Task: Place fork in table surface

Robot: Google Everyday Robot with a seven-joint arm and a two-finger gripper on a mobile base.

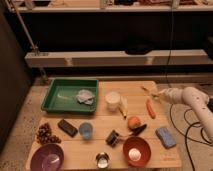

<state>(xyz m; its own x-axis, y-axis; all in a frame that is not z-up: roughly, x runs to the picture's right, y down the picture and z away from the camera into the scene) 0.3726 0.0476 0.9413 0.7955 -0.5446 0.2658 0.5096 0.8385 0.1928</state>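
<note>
The fork (148,90) shows as a thin pale sliver sticking out to the upper left from my gripper (156,94), low over the right rear part of the table surface (134,93). The gripper is opening at the fork's near end. My white arm (192,100) reaches in from the right edge. Whether the fork touches the planks is not discernible.
An orange stick (150,108) lies just below the gripper. A white cup (113,100), an orange fruit (133,122), a black-handled utensil (138,130), a blue sponge (165,136) and a red bowl (136,150) sit nearby. A green tray (59,95) is at the rear left.
</note>
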